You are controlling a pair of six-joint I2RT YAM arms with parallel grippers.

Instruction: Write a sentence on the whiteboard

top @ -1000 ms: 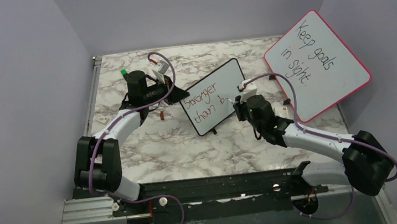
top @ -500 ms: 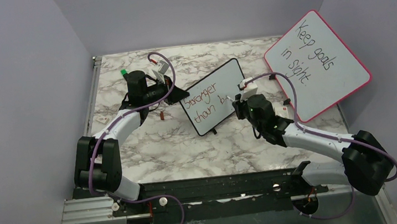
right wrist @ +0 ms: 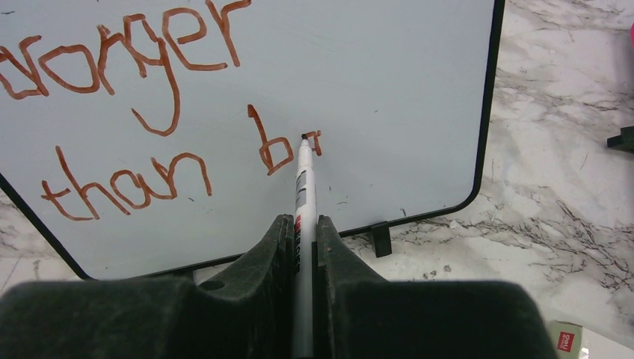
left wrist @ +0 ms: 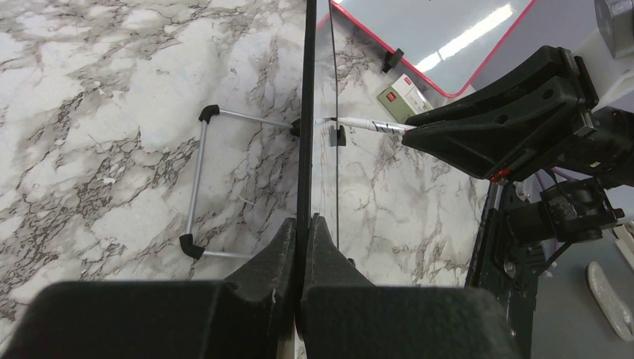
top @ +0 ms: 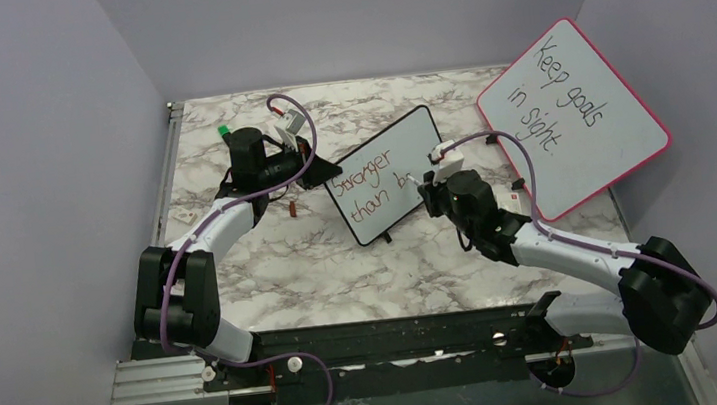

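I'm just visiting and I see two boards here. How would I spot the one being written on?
On the marble table, look near the middle, left of the pink-framed board. The whiteboard there is smaller, black-framed, on little feet. Only it carries reddish-brown words, "Stronger than"; the pink one's writing is black.

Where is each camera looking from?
Top external: above and behind, looking down at the whiteboard; left arm and right arm show.
Left wrist: on the left arm, looks along the whiteboard's edge; left gripper clamps it.
Right wrist: on the right arm, faces the sentence; right gripper holds the marker.
Both wrist views share the marker's tip at the whiteboard.
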